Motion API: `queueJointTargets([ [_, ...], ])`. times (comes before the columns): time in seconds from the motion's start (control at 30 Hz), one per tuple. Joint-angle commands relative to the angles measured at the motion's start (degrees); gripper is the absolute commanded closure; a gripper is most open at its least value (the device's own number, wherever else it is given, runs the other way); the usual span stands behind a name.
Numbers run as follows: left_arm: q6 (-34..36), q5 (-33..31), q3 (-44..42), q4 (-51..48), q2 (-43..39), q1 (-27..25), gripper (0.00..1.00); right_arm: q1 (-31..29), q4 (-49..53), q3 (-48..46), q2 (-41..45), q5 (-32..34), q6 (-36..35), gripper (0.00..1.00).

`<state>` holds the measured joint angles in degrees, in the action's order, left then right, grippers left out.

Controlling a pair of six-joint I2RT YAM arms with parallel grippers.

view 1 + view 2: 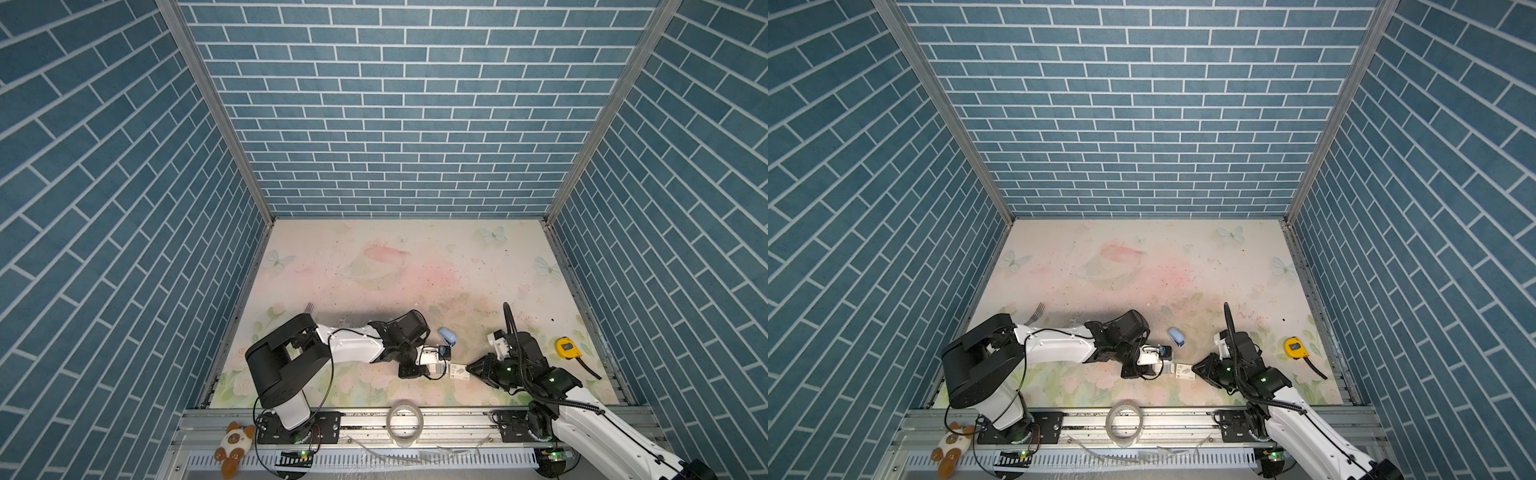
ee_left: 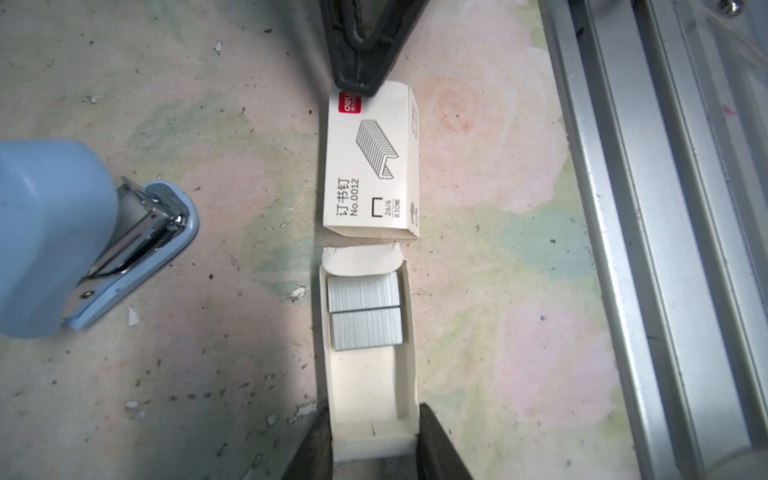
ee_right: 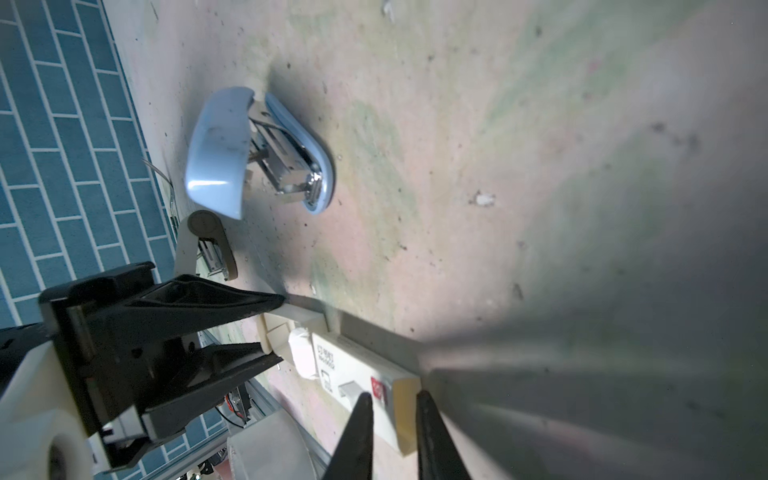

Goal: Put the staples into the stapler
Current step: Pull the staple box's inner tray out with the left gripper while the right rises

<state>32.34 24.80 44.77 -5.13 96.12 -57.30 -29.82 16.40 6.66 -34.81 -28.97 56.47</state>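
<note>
The staples' white printed box (image 2: 372,166) lies flat on the mat, pulled off its white inner tray (image 2: 370,386), which lies end to end with it, a small gap between. Two silver staple strips (image 2: 365,311) sit in the tray. My left gripper (image 2: 376,411) is opening at the tray's near end, one finger against each side wall. At the red-marked end of the box (image 3: 357,370), my right gripper (image 3: 395,394) has its tips close on either side. In both top views the grippers face each other across the box (image 1: 459,371). The light blue stapler (image 1: 448,336) stands hinged open just beyond.
A yellow tape measure (image 1: 567,348) lies at the right. A roll of clear tape (image 1: 404,422) stands on the front aluminium rail (image 1: 457,419), and a plush toy (image 1: 235,444) lies near the left arm's base. A fork (image 1: 308,308) lies behind the left arm.
</note>
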Motion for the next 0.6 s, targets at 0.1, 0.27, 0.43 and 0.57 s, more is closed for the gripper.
queueJointTargets([
  [0.1,-0.3,-1.7,-0.8,-4.5,2.0,0.1,0.62,0.2,3.5,2.1,2.6,0.8,-1.7,0.75],
  [0.27,-0.3,-1.7,-1.1,-4.1,1.7,0.1,0.57,0.2,6.1,3.7,2.6,1.3,-3.1,0.7],
  [0.43,-0.4,-1.8,-1.2,-3.8,1.6,0.1,0.51,0.2,8.0,5.3,2.9,1.9,-4.2,0.69],
  [0.57,-0.6,-1.8,-1.6,-3.5,0.8,0.0,0.45,0.2,8.8,6.1,2.8,2.9,-4.8,0.68],
])
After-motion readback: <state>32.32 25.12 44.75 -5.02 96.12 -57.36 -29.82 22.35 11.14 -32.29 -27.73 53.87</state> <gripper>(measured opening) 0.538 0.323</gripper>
